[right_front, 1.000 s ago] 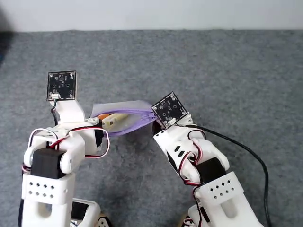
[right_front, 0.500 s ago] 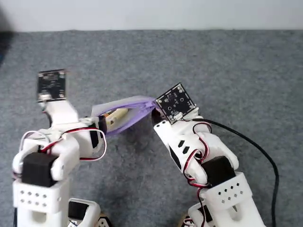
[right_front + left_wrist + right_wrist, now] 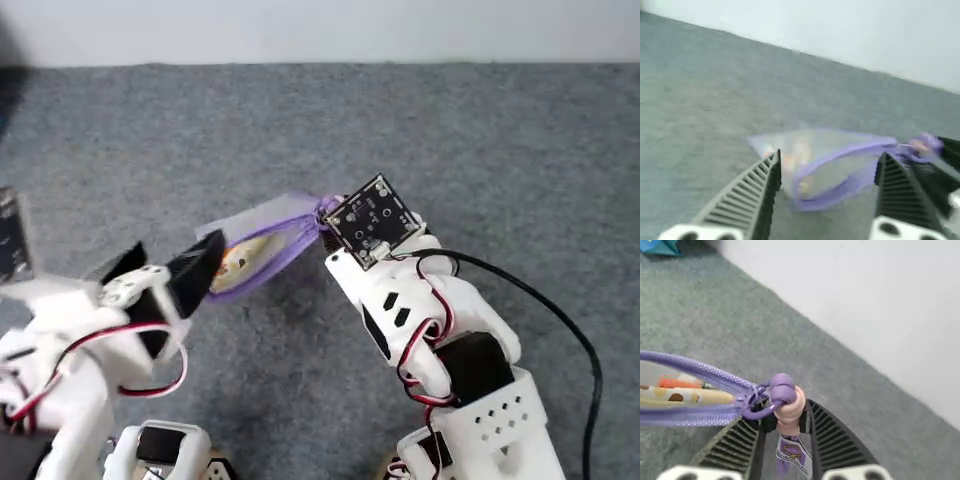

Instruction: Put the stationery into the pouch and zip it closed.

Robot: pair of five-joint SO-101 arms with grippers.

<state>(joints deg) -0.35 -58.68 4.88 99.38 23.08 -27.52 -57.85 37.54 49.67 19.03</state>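
Note:
A purple translucent pouch (image 3: 255, 250) hangs above the grey carpet with its zip open. Stationery shows inside it, including an orange pen (image 3: 680, 383) and a cream patterned one (image 3: 685, 396). My right gripper (image 3: 785, 417) is shut on the zip pull (image 3: 785, 399), a purple knot with a pink bead, at the pouch's right end (image 3: 322, 212). My left gripper (image 3: 830, 157) is open and stands back from the pouch's (image 3: 835, 165) left end, which sits ahead between its spread fingers without touching them. In the high view the left gripper (image 3: 180, 247) is just left of the pouch.
Grey carpet (image 3: 480, 140) spreads all around, with a pale wall behind. A black cable (image 3: 560, 320) runs along the right arm. A blue object (image 3: 655, 246) lies far off by the wall.
My left arm has swung back and to the left, away from the pouch's left end, with its fingers now apart. The right gripper has risen with the zip pull.

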